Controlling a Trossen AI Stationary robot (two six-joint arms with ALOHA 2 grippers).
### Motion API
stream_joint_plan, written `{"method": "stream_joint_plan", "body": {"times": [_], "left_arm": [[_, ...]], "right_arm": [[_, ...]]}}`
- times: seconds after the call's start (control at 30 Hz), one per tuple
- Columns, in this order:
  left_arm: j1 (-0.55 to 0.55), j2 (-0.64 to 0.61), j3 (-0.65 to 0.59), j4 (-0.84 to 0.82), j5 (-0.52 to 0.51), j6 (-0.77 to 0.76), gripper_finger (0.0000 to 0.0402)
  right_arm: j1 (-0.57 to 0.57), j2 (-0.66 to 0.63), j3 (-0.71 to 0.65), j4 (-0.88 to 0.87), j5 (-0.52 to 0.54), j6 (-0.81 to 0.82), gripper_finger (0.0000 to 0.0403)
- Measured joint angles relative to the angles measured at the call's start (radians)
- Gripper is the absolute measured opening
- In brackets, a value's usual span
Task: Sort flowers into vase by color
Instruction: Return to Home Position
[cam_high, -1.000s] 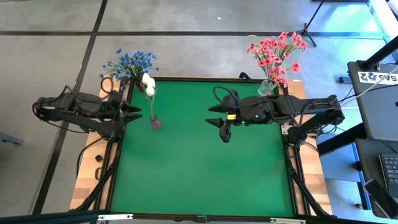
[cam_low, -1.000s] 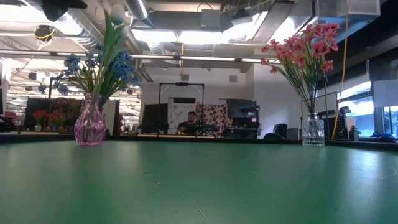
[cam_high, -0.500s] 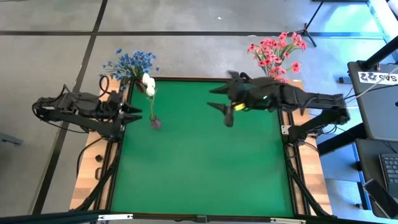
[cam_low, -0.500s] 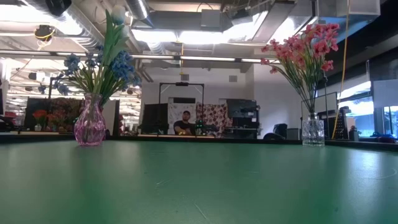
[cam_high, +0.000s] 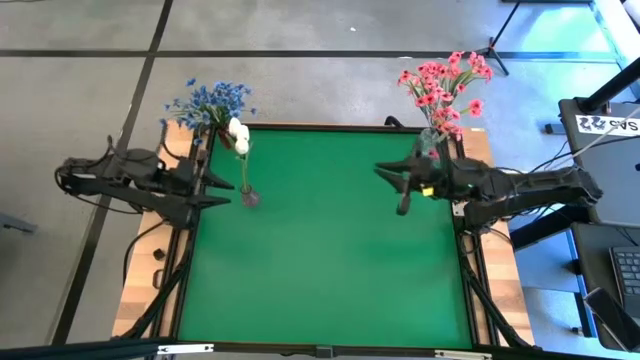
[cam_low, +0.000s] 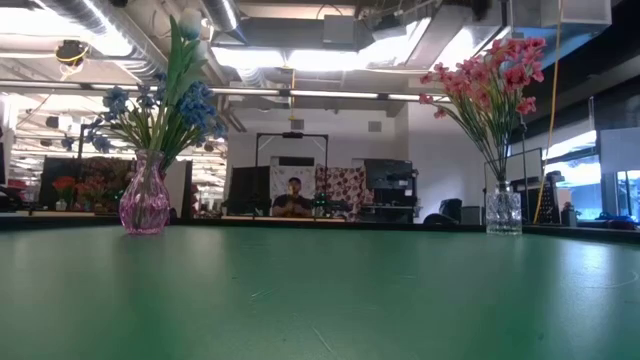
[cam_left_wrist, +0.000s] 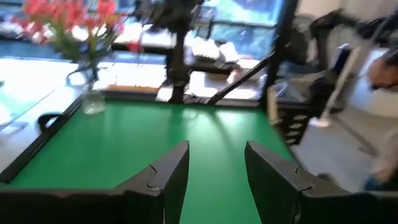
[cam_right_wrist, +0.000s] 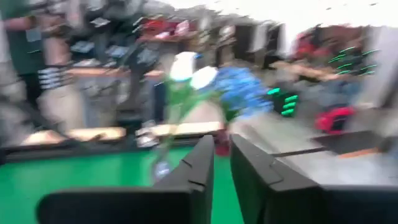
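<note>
White flowers (cam_high: 238, 135) stand in the purple vase (cam_high: 249, 197), upper left of the tabletop (cam_high: 320, 270). They look light and whippy, best pinched mid-stem. My right tool (cam_high: 400, 190) hangs narrow and empty; my left tool (cam_high: 220, 187) waits parted.

Green table (cam_high: 320, 270), purple vase (cam_low: 145, 205), clear vase (cam_low: 503, 213)

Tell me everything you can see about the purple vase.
The purple vase is clear pinkish-purple glass with a round belly, narrow neck and flared lip. It stands upright on the left side of the green table, holding white buds on thin green stems. The left gripper is well above it and off to its left, open, not touching.
</note>
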Motion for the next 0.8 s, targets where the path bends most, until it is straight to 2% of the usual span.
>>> {"method": "stream_joint_plan", "body": {"times": [0.13,0.2,0.27,0.37,0.47,0.57,0.63,0.8], "left_arm": [[0.0,-0.003,-0.071,0.055,-0.028,-0.03,0.0153],[0.0,-0.025,-0.104,0.074,-0.022,-0.042,0.0153],[0.0,-0.059,-0.144,0.114,-0.022,-0.043,0.0153],[0.0,-0.128,-0.217,0.182,-0.042,-0.043,0.0153],[0.0,-0.201,-0.317,0.281,-0.061,-0.029,0.0153],[0.0,-0.272,-0.408,0.376,-0.101,-0.02,0.0153],[0.0,-0.314,-0.459,0.416,-0.115,-0.021,0.0153],[0.0,-0.393,-0.542,0.459,-0.114,-0.027,0.0153]], "right_arm": [[0.109,-0.134,-0.074,0.014,0.242,-0.095,0.0032],[0.141,-0.204,-0.099,-0.023,0.256,-0.104,0.0021],[0.139,-0.272,-0.118,-0.079,0.19,-0.061,0.001],[0.091,-0.367,-0.154,-0.126,-0.014,0.009,0.0004],[-0.009,-0.419,-0.192,-0.122,-0.226,0.048,0.0005],[-0.123,-0.414,-0.22,-0.139,-0.417,0.104,0.0002],[-0.184,-0.408,-0.228,-0.151,-0.461,0.134,0.0004],[-0.267,-0.479,-0.235,-0.154,-0.464,0.226,0.0003]]}}
